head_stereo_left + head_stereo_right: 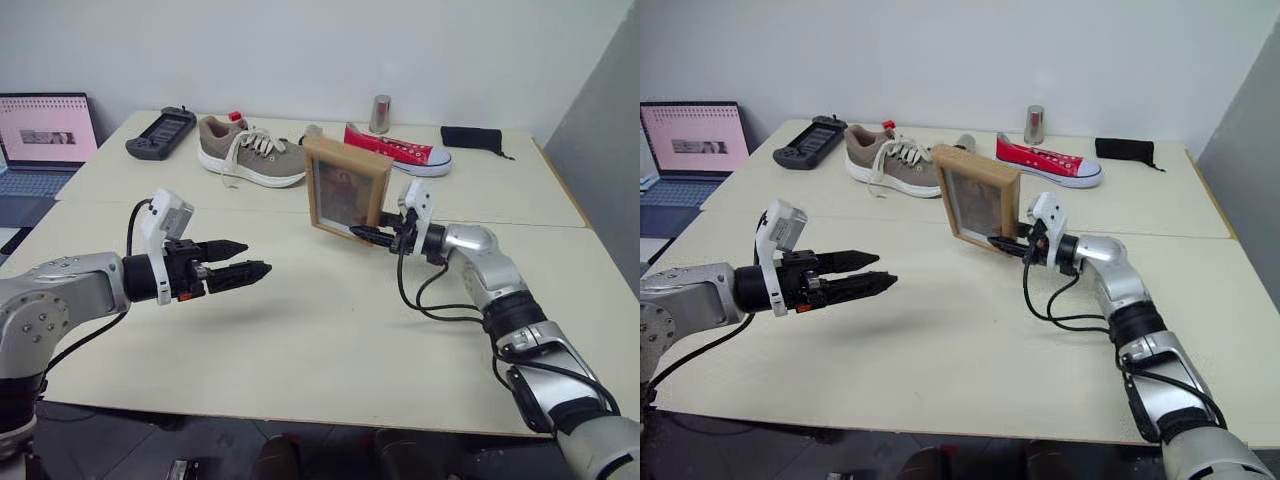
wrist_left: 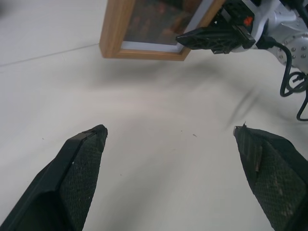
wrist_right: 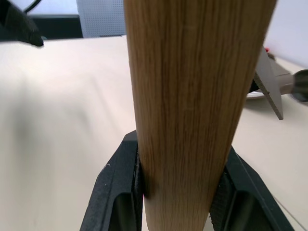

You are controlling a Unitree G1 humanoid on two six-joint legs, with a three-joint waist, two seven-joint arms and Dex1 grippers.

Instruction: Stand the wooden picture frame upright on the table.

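The desk [image 1: 330, 340] is a broad pale cream top in two sections, with a seam running across it behind the frame. At its far left corner sits an open laptop [image 1: 40, 140] with a lit screen.

Along the far section lie, from the robot's left to right, a dark handheld game console [image 1: 160, 132], a grey-tan sneaker [image 1: 250, 152] with white laces and sole, a red canvas shoe [image 1: 398, 150] with a white sole, a small metal cylinder [image 1: 380, 114] standing behind the red shoe, and a flat black pouch [image 1: 472, 138] near the far right edge.

The wooden picture frame [image 1: 347, 188] is near the middle of the desk, just in front of the seam, with its picture side facing the robot. It is tilted, one lower corner dipping toward the desk top. In the left wrist view its lower edge seems clear of the surface, with a shadow below it, though contact cannot be ruled out.

The right tool [image 1: 372, 234] grips the frame at its lower right corner. In the right wrist view the light wood edge runs up between the two black fingers [image 3: 120, 187], which press on either side of it.

The left tool [image 1: 238, 268] hovers above the desk well to the left of the frame, pointing toward it, empty, its two black fingers [image 2: 79, 163] spread wide apart.
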